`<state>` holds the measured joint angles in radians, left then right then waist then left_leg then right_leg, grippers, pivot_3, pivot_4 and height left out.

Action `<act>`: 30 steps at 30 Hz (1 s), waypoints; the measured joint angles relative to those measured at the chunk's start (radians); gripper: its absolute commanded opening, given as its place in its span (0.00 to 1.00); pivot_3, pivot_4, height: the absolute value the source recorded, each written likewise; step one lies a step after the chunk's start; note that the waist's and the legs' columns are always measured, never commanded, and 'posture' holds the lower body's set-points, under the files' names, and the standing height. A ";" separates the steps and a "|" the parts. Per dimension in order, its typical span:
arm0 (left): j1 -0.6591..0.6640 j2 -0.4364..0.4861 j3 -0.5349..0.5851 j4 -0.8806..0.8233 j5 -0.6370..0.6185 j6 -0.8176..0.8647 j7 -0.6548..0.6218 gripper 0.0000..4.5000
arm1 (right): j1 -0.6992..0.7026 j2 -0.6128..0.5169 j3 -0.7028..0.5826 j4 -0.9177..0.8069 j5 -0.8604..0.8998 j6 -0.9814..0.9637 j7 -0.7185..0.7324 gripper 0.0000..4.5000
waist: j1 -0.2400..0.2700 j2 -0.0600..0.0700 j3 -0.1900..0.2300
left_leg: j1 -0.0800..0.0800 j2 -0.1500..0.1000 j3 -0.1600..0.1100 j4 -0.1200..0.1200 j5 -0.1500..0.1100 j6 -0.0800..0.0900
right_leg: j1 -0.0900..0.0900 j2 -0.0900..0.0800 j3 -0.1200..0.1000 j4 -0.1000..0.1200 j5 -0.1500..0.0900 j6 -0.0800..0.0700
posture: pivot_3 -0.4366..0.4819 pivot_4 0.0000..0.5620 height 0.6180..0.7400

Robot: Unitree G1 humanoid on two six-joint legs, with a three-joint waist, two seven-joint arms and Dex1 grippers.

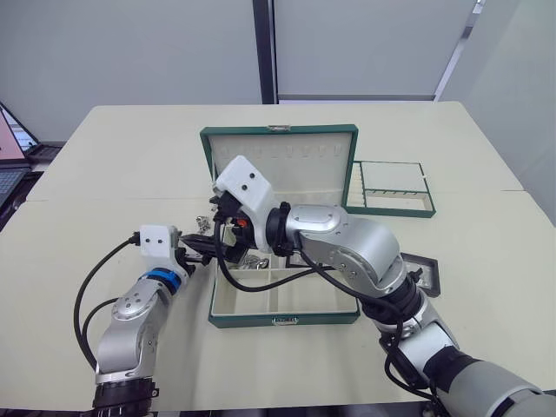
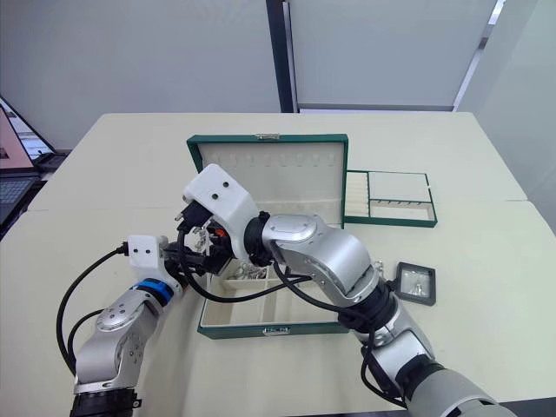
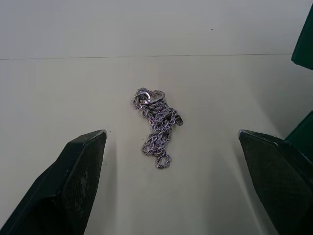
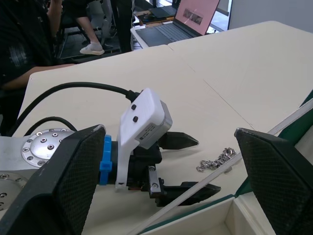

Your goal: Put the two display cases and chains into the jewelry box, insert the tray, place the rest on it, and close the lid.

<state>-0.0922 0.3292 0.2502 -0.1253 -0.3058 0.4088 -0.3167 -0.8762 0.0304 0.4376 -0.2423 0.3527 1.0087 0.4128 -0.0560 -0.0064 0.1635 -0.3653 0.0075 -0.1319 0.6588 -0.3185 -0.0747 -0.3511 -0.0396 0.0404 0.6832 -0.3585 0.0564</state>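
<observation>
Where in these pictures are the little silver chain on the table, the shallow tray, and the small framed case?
chain (image 3: 156, 125): left wrist view, middle of the tangled links.
tray (image 1: 391, 208): left eye view, its green front edge.
display case (image 2: 415, 283): right eye view, its clear window.

silver chain (image 3: 156, 125), dark green jewelry box (image 1: 282, 319), cream lining

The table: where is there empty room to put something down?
Bare table lies left of the jewelry box, and more lies right of the display case, below the tray. It is crowded at the box's left edge, where the left gripper, the right gripper and a chain meet.
</observation>
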 measured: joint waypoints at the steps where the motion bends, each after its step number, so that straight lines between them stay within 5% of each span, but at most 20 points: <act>1: 0.000 0.000 0.000 0.002 0.000 0.000 0.000 1.00 | 0.000 0.001 0.004 0.000 -0.006 0.000 -0.001 1.00 | 0.000 0.000 0.000 | 0.000 0.000 0.000 0.000 0.000 0.000 | 0.000 0.000 0.000 0.000 0.000 0.000 | 0.48 0.27 1.00; 30: -0.157 -0.036 -0.046 0.061 0.063 0.159 0.162 1.00 | -0.018 0.030 0.047 0.023 -0.066 -0.040 0.002 1.00 | -0.001 0.000 0.000 | 0.000 -0.002 -0.002 0.001 0.000 0.000 | -0.002 0.000 0.000 0.006 0.000 0.000 | 0.48 0.27 1.00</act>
<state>-0.2492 0.2932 0.2037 -0.0646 -0.2431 0.5678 -0.1549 -0.8938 0.0599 0.4845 -0.2194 0.2867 0.9691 0.4153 -0.0574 -0.0065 0.1634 -0.3649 0.0057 -0.1342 0.6593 -0.3184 -0.0749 -0.3533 -0.0398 0.0406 0.6888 -0.3583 0.0560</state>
